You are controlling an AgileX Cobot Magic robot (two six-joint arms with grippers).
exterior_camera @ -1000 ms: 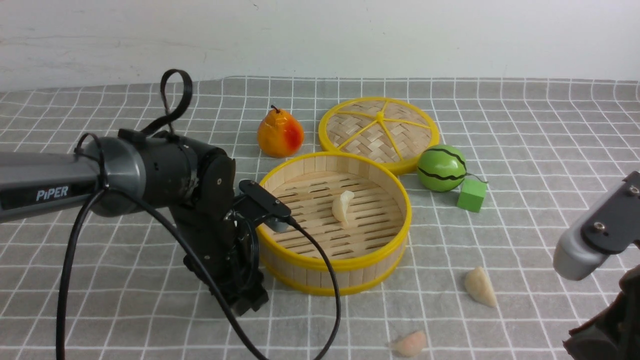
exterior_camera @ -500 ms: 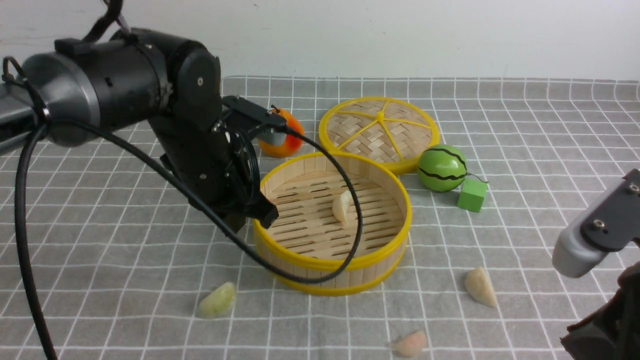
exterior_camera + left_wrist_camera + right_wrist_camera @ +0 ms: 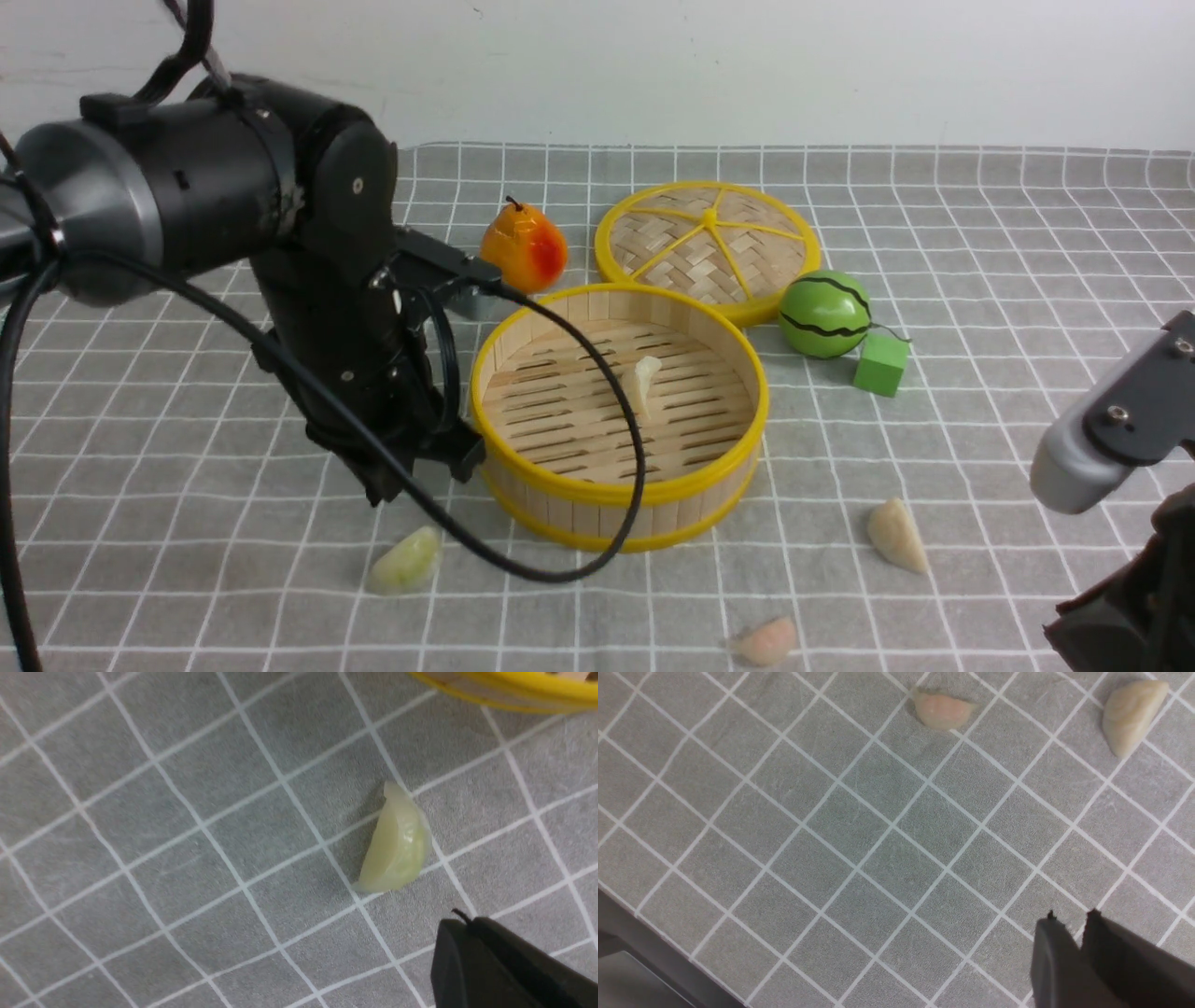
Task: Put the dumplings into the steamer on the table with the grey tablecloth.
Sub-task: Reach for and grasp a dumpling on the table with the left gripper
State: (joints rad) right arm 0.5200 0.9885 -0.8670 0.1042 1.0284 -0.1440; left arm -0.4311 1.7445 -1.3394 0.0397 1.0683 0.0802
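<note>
One cream dumpling point(image 3: 644, 383) stands on edge on the slatted floor of the steamer point(image 3: 616, 495), near its middle. The other three lie outside on the grey cloth point(image 3: 1027, 280) that covers the tabletop. The green dumpling point(image 3: 404, 561) is near the steamer's front left wall. The pink dumpling point(image 3: 766, 642) is at the near edge of the front view. The second cream dumpling point(image 3: 897, 535) is to the steamer's front right.

The left pincer point(image 3: 467, 924) hangs above the cloth beside the green dumpling, apart from it, its tips pressed together on nothing. The right pincer point(image 3: 1070, 926) has its tips only slightly parted, with nothing between them, well apart from the pink and second cream dumplings.

Behind the steamer are a pear point(image 3: 523, 248), a woven lid point(image 3: 707, 245), a toy melon point(image 3: 825, 315) and a green cube point(image 3: 880, 365).
</note>
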